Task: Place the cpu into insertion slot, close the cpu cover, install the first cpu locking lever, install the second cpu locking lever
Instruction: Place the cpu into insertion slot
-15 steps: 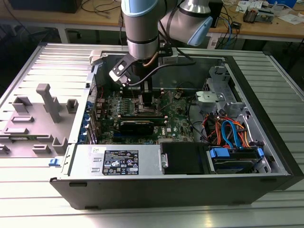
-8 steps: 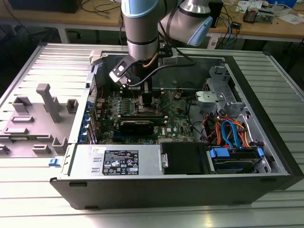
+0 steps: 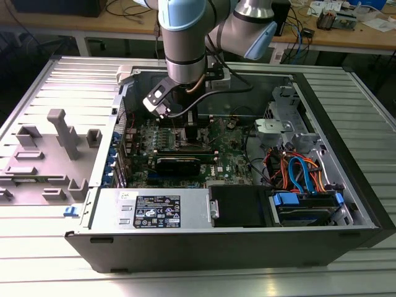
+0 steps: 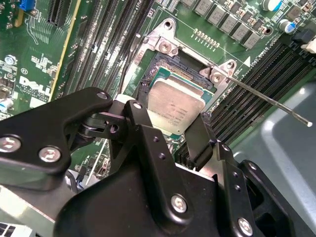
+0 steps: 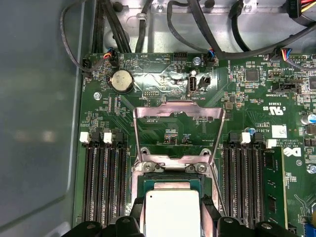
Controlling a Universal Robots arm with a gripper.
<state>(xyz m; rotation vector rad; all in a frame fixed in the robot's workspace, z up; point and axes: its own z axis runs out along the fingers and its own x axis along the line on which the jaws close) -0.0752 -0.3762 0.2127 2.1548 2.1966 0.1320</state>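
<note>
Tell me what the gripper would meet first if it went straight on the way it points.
Probably the insertion slot: the gripper holds the cpu over it, the cpu cover stands open, and nothing lies between. The gap left is unclear.

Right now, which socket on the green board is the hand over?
The square, silver-rimmed insertion slot, not the long black memory slots flanking it; the black hand holds the silver-grey square cpu at it, thin silver cpu cover raised.

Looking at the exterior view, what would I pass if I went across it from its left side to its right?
grey plastic stand → blue clips on the case's edge → green circuit board → orange and blue cables
</note>
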